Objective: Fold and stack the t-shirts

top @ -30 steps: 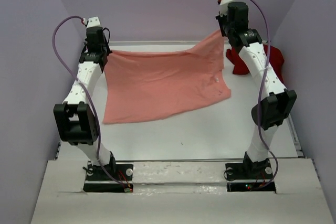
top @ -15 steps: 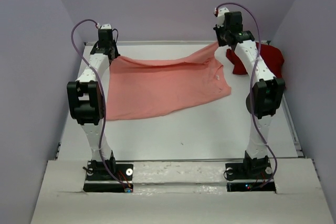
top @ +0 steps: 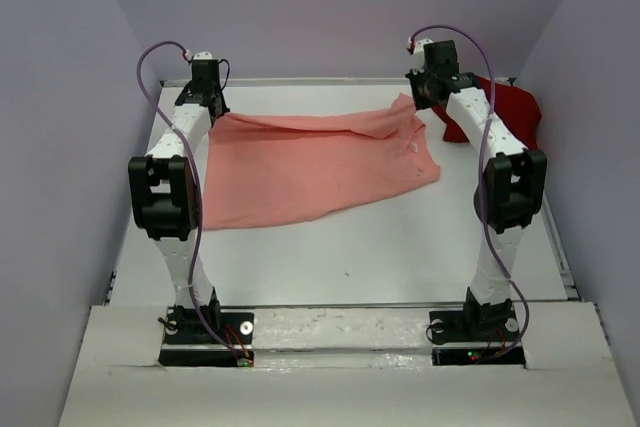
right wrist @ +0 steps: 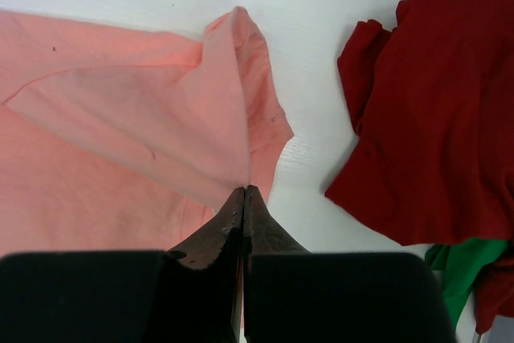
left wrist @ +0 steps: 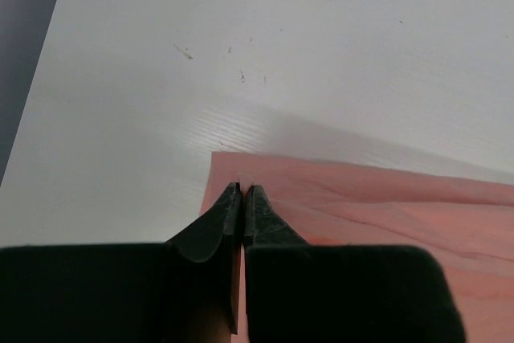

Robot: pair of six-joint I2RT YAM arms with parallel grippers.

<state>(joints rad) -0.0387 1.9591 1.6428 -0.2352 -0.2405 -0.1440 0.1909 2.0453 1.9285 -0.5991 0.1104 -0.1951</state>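
Both arms have come down since a second ago, so the far edge of the pink shirt [top: 310, 162], which hung high between them, now sags close to the surface [top: 380, 247]. The right side is still a little higher than the left.

The left gripper [left wrist: 243, 190] is clenched on the shirt's far-left corner, with a strip of pink cloth showing between its closed fingers. The right gripper [right wrist: 243, 190] is clenched on the far-right corner, where the cloth pulls up into a peak at its tips. The shirt's near half lies flat on the surface in front of the arms. The red shirt [right wrist: 434, 118] sits crumpled just beside the pink one at the far right, with a bit of the green shirt [right wrist: 462, 267] beneath it.

The step in hand looks like spreading the shirt flat before folding. To do it well, both corners should go down together with the far edge kept taut, so no slack bunches in the middle. The right corner should land clear of the red shirt, and neither gripper should let go until its corner rests on the surface.
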